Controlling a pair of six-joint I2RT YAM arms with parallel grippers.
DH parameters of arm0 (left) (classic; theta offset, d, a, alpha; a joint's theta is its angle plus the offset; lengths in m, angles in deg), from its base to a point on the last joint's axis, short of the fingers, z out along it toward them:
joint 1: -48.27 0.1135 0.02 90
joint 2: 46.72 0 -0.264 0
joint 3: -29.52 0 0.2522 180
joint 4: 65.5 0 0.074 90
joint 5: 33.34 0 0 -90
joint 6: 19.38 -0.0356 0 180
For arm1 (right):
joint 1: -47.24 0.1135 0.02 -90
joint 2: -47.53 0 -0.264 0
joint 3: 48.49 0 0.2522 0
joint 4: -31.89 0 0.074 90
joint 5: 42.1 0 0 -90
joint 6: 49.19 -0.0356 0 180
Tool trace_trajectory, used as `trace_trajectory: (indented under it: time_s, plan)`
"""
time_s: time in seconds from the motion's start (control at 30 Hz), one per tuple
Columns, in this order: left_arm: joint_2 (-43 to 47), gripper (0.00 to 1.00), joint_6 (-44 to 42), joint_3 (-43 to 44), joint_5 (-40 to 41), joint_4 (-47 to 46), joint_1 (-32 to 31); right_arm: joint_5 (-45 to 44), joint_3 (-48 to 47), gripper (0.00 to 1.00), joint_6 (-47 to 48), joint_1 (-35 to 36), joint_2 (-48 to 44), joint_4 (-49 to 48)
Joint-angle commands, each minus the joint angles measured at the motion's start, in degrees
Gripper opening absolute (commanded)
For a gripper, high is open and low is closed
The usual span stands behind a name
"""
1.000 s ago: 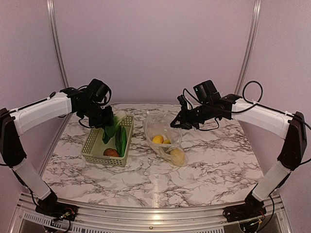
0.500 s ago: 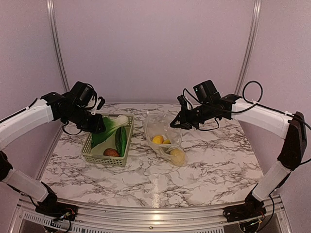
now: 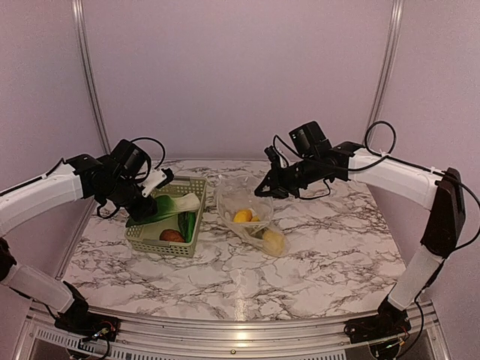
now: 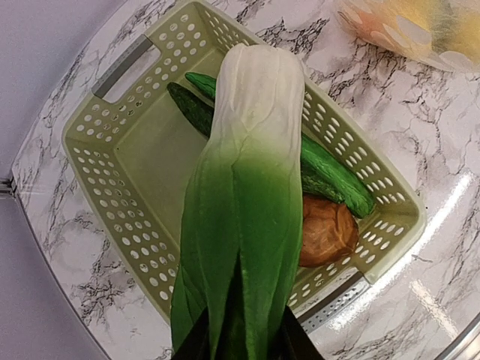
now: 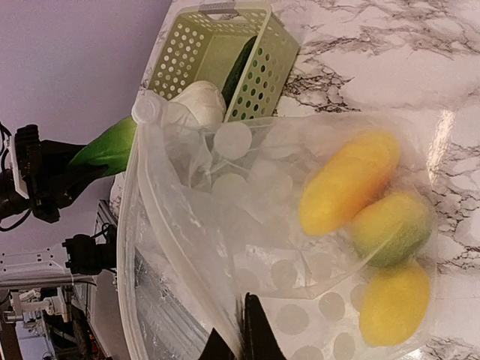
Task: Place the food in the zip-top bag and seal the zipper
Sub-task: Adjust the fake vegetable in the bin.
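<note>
while the marbled table (image 3: 322, 262) spreads under everything, the left arm (image 3: 52, 187) reaches in from the left side and the right arm (image 3: 390, 172) from the right, both raised above the tabletop. the zip-top bag (image 3: 234, 196), clear with white dots, sits near the middle of the table, its lower part lying on the surface and its far rim lifted so that the mouth gapes toward the left. just beside it on the left stands the pale green lattice basket (image 3: 139, 234), close to the bag, though i cannot tell whether the two touch. the bok choy (image 3: 169, 206) hangs in the air over the basket, tilted, its white stem end pointing toward the bag and its leafy green end in the left gripper (image 3: 141, 208), whose fingers are pressed in on the leaves from both sides. the right gripper (image 3: 264, 189) is pinched tight on the bag's raised mouth edge, with the plastic caught between its fingers in the right wrist view. inside the bag lie three yellow fruits (image 5: 349, 180) bunched together toward its closed end, one of them tinged green. in the basket, below the bok choy, rest two long green pieces (image 4: 330, 176) laid side by side along one wall, and touching them near a corner sits the reddish-brown round one (image 4: 326, 232).
</note>
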Motion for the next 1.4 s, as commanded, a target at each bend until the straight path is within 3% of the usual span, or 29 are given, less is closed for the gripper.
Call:
trace_trajectory:
  time_s: [0.0, 0.27, 0.4, 0.53, 0.83, 1.0, 1.1, 1.2, 1.37]
  plan:
    - [-2.1, 0.28, -9.3, -1.8, 4.5, -5.0, 0.1, 0.7, -2.9, 0.04, 0.5, 0.9, 1.2, 1.4]
    - [-8.9, 0.46, -15.5, -3.9, 19.7, -19.4, 1.6, 0.7, -3.6, 0.04, 0.1, 1.5, 1.7, 1.1]
    - [-13.2, 0.66, -9.9, 0.8, 26.7, -21.4, 1.7, 0.3, -2.8, 0.04, 0.2, 1.7, 1.0, 1.1]
    - [-13.7, 0.72, -1.7, 6.6, 26.7, -16.6, 1.7, -0.2, -1.3, 0.04, 0.2, 1.7, 0.0, 0.7]
    - [-3.9, 0.78, 30.7, 7.8, 18.7, -11.3, 1.5, -0.4, 0.1, 0.04, 0.3, 1.5, -0.4, -0.3]
    - [4.1, 0.74, 62.1, 2.5, 16.5, -13.4, -0.8, 0.6, -1.0, 0.04, 0.7, 1.6, 1.4, -0.5]
    - [8.4, 0.73, 78.0, -3.9, 21.9, -17.8, -6.9, 1.3, -2.2, 0.04, 0.9, 1.6, 2.6, -0.5]
    - [8.3, 0.73, 87.1, -6.6, 25.5, -19.0, -10.9, 1.9, -3.3, 0.04, 1.2, 1.6, 3.6, -0.5]
    - [6.1, 0.73, 99.1, -9.1, 22.3, -19.4, -11.4, 2.6, -4.2, 0.04, 2.3, 1.6, 4.3, 0.4]
